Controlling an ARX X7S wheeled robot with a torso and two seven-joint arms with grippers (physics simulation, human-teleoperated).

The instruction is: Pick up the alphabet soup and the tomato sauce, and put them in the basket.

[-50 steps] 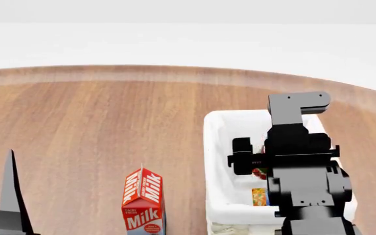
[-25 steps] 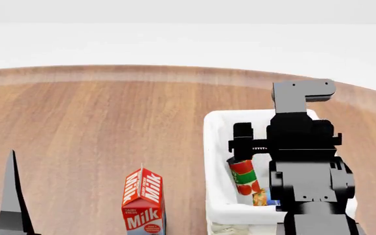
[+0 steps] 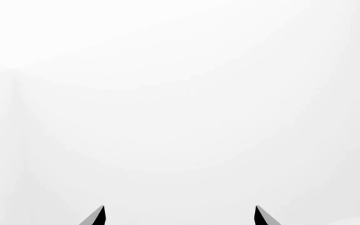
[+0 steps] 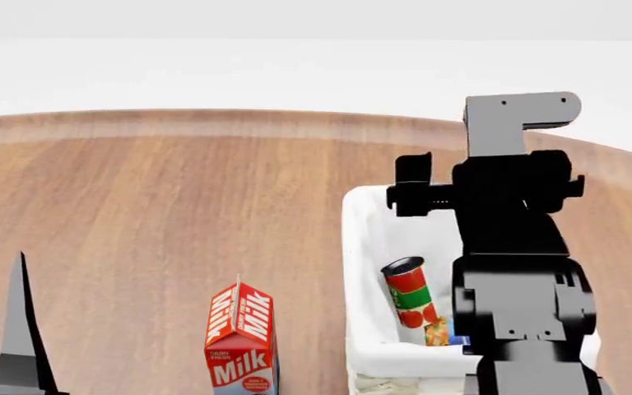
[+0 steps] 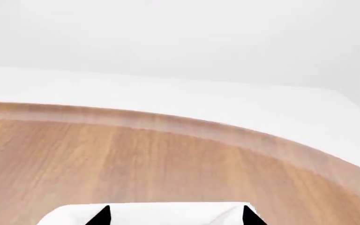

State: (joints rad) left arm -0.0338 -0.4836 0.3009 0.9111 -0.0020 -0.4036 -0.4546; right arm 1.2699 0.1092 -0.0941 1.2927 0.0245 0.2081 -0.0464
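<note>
The basket (image 4: 351, 247), white-lined, stands on the table at the right. Inside it the tomato sauce (image 4: 407, 292) leans against the left wall, a red can with a green band. Beside its base a blue-and-orange bit of the alphabet soup (image 4: 441, 332) shows, the rest hidden behind my right arm (image 4: 508, 206). That arm hangs above the basket. My right gripper (image 5: 176, 216) is open and holds nothing, with the basket's white rim (image 5: 167, 213) between its tips. My left gripper (image 3: 178, 216) is open too, facing a blank white wall. One of its fingers (image 4: 16, 329) shows at the lower left.
A red and white milk carton (image 4: 241, 337) stands upright left of the basket, near the table's front. The wooden table (image 4: 184, 197) has a curved far edge (image 4: 294, 123) against a white floor.
My right arm has risen out of the basket. The tomato sauce, earlier mostly hidden under the gripper, was let go and now leans free inside. The left arm has not moved.
</note>
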